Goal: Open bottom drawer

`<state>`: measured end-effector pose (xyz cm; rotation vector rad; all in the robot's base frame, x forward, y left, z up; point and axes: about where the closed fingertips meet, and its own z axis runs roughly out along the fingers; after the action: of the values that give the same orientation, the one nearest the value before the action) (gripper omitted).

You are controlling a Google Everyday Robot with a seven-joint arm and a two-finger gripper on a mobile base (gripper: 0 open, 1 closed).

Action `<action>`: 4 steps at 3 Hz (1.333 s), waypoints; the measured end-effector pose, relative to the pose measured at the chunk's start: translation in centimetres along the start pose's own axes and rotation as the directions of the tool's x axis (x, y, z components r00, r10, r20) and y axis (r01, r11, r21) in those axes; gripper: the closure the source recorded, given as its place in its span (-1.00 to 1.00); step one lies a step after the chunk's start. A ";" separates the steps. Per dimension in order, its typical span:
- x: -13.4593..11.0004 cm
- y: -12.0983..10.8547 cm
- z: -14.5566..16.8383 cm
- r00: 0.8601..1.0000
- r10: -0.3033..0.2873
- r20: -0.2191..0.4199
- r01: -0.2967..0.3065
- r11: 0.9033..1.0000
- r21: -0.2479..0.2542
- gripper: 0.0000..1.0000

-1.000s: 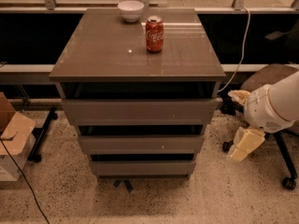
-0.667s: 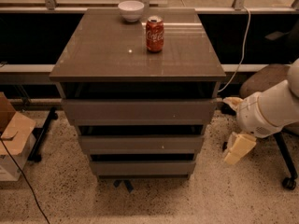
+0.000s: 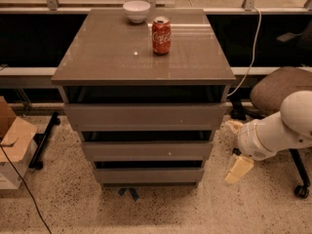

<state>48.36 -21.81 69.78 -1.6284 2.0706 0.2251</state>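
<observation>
The bottom drawer (image 3: 148, 175) is the lowest and smallest of three glossy grey-brown fronts on the cabinet. It looks pushed in, with a dark gap above it. The mid drawer (image 3: 146, 151) with a white speck and the wide top drawer (image 3: 145, 116) sit above it. My gripper (image 3: 236, 148) hangs on the white arm (image 3: 278, 130) to the right of the cabinet, at about the height of the lower drawers and apart from them. Its two cream fingers (image 3: 239, 169) are spread open and hold nothing.
A red cola can (image 3: 161, 35) and a white bowl (image 3: 136, 10) stand on the cabinet top (image 3: 117, 52). An office chair (image 3: 280, 91) stands behind my arm at the right. A cardboard box (image 3: 12, 145) and a black cable lie at the left. Speckled floor lies in front.
My arm and gripper have moved down and a little left, closer to the cabinet's right side. The drawers, can and bowl have not moved.
</observation>
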 end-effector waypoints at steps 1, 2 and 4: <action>2.8 0.5 4.0 0.998 0.033 0.053 -0.032 0.999 -0.010 -1.00; 6.1 1.1 9.8 0.989 0.095 0.109 -0.091 0.995 -0.039 -1.00; 7.9 1.5 15.3 0.980 0.159 0.121 -0.151 0.986 -0.075 -1.00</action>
<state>49.78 -21.86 52.56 -1.4499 2.1135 0.4427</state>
